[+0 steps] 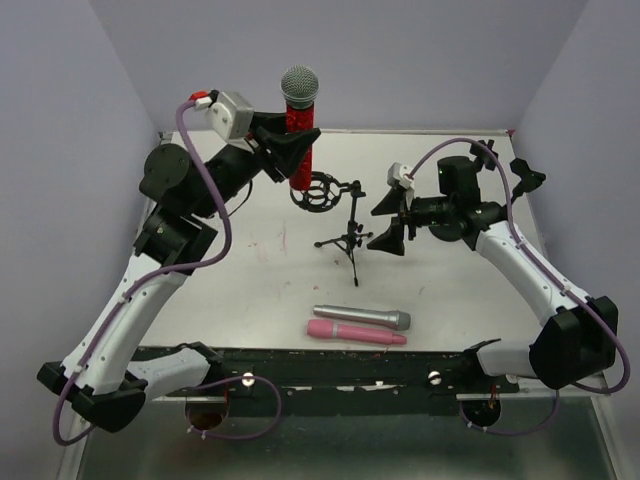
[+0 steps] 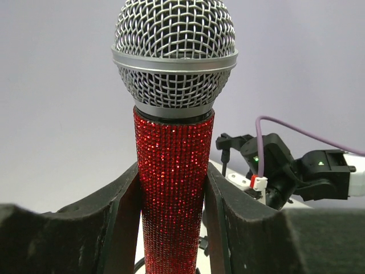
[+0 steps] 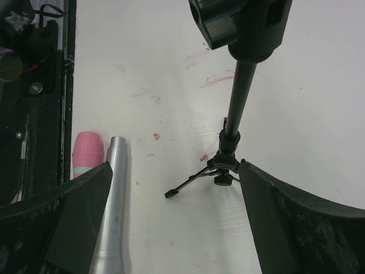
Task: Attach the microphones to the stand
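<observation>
My left gripper (image 1: 291,150) is shut on the glittery red microphone (image 1: 298,135), holding it upright with its silver mesh head on top; its lower end is in the air above the ring clip (image 1: 318,192) of the black tripod stand (image 1: 349,238). In the left wrist view both fingers (image 2: 126,200) press the red body (image 2: 174,171). My right gripper (image 1: 392,226) is open and empty just right of the stand. In the right wrist view (image 3: 175,168) the stand's pole (image 3: 239,97) rises between its fingers. The silver-grey microphone (image 1: 362,317) and the pink microphone (image 1: 355,333) lie side by side near the front edge.
The white table (image 1: 250,290) carries faint red marks (image 3: 197,57). A black rail (image 1: 330,365) runs along its front edge. Grey walls close in the back and both sides. The two lying microphones show at the left of the right wrist view, silver (image 3: 114,211) beside pink (image 3: 88,151).
</observation>
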